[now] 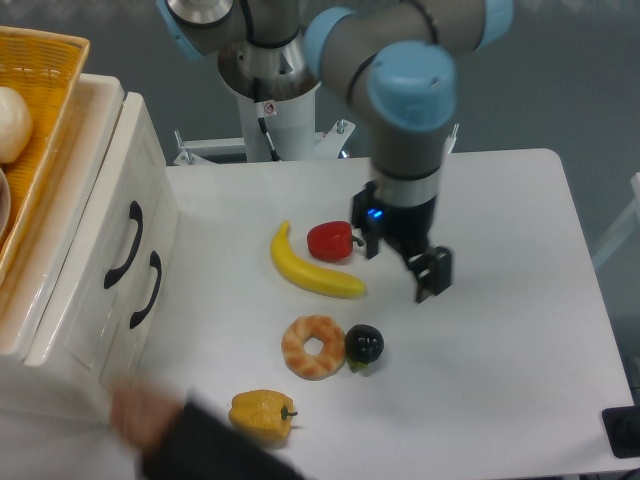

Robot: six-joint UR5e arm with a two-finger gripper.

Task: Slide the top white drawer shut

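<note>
The white cabinet (pixel 60 330) stands at the left edge of the table. The top white drawer (pixel 95 215) carries a black arched handle (pixel 122 245). Its front seems to stand slightly out from the cabinet, with a pale strip showing behind it, but I cannot tell by how much. The lower drawer front (pixel 135 330) has a like handle (pixel 146 290). My gripper (pixel 402 262) hangs over the middle of the table, far to the right of the drawers. It is open and empty, with its fingers beside a red pepper (pixel 330 240).
An orange wicker basket (pixel 45 70) holding a white round thing sits on the cabinet. A banana (pixel 310 268), doughnut (pixel 313 346), dark round fruit (pixel 364 345) and yellow pepper (pixel 262 414) lie on the table. A blurred human hand (pixel 140 415) reaches in at the bottom left.
</note>
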